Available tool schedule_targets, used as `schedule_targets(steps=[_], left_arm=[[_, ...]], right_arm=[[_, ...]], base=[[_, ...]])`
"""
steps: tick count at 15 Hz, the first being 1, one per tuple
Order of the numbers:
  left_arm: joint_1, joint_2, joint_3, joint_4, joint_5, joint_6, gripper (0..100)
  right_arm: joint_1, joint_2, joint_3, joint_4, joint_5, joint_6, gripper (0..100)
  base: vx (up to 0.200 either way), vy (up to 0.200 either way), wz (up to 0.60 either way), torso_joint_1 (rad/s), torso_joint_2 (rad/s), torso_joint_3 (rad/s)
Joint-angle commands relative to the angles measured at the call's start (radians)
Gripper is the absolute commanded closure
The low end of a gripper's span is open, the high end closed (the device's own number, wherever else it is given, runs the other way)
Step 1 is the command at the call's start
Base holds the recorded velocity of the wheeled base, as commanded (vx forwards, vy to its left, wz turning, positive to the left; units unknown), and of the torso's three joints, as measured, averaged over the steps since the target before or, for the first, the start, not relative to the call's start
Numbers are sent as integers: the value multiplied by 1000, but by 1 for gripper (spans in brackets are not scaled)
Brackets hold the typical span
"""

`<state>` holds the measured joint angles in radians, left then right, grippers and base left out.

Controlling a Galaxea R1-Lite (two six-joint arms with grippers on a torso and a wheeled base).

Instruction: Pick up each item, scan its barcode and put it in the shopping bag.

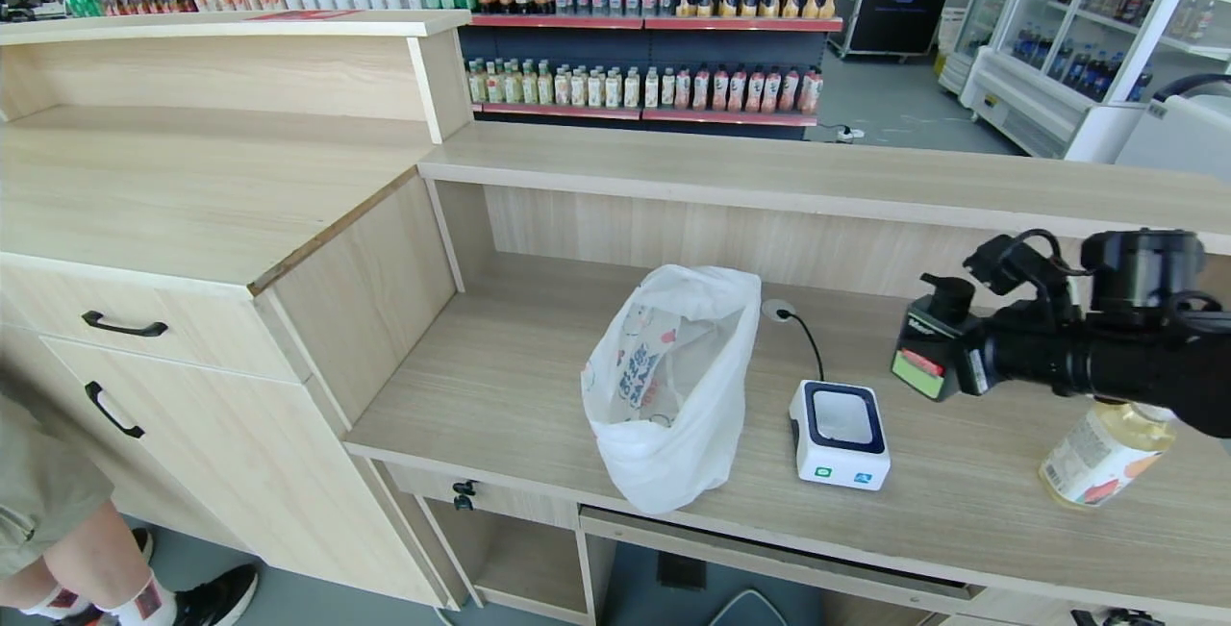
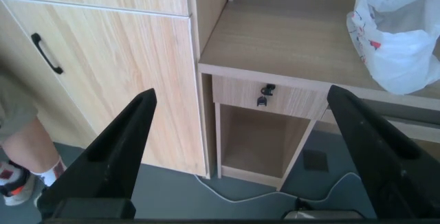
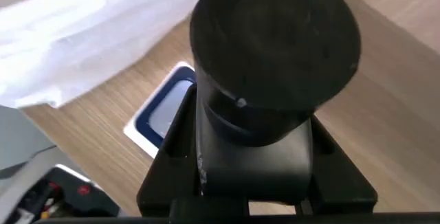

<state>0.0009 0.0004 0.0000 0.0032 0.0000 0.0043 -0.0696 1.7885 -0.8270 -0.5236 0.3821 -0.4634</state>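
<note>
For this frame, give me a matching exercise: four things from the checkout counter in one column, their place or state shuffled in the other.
1 shopping bag
2 scanner
3 yellow bottle
4 black-capped item

a held in the right gripper
b upright on the counter, at its right end
c standing open on the counter
d flat on the counter beside the bag

Pairs: 1-c, 2-d, 3-b, 4-a.

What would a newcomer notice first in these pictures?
The white shopping bag stands open in the middle of the counter, with the scanner beside it. To their right, the right gripper holds a black container above the counter.
</note>
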Motion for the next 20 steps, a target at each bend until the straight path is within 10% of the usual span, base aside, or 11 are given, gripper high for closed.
schedule_targets(steps=[1, 6, 11, 20], left_arm=[[1, 0, 0, 0, 0, 0, 0], [1, 0, 0, 0, 0, 0, 0], [1, 0, 0, 0, 0, 0, 0], [1, 0, 0, 0, 0, 0, 0]], right_arm=[[-78, -218, 164, -73, -35, -60, 100], [-16, -221, 57, -223, -58, -72, 100], [223, 40, -248, -171, -342, 72, 100], [237, 382, -234, -205, -338, 295, 100]], base=[[0, 0, 0, 0, 0, 0], [0, 0, 480, 0, 2, 0], [0, 0, 600, 3, 0, 3], [0, 0, 0, 0, 0, 0]])
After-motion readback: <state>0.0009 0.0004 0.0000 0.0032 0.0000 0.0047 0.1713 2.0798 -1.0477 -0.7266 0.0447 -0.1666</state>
